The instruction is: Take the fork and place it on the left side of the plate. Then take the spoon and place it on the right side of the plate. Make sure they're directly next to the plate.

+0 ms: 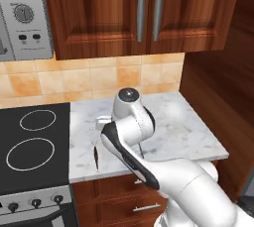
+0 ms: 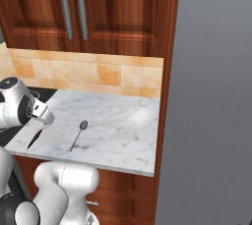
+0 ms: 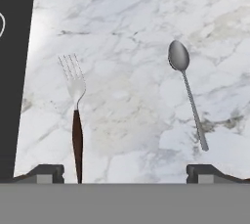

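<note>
Fork step pending: end effector released, empty; you lower onto dark-handled silver-tined fork, frame lower left; all-grey metal spoon later.

Lighting's flat and even, pretty bright everywhere. The marble counter has a soft pale glare patch near its right end. Barely any shadows (just thin ones under the spoon). Everything looks soft and low-res, no edge distortion.

My two base cameras look forward and down from behind, sharing the marble desk; my hand camera hovers close above it.
</note>
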